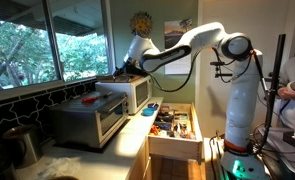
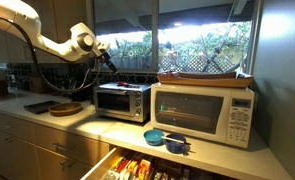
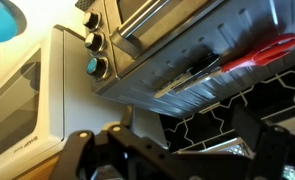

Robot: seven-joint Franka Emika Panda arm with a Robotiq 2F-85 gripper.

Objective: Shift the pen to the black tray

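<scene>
This is a home kitchen. Just below the claw a toaster oven stands on the tabletop beside a white microwave. Lower down is an open drawer of packets, and behind the claw are dark wall tiles.

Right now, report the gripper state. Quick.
Gripper: open, fingers spread wide in the wrist view, holding nothing.

No text is legible (small print on the microwave is blurred).
</scene>
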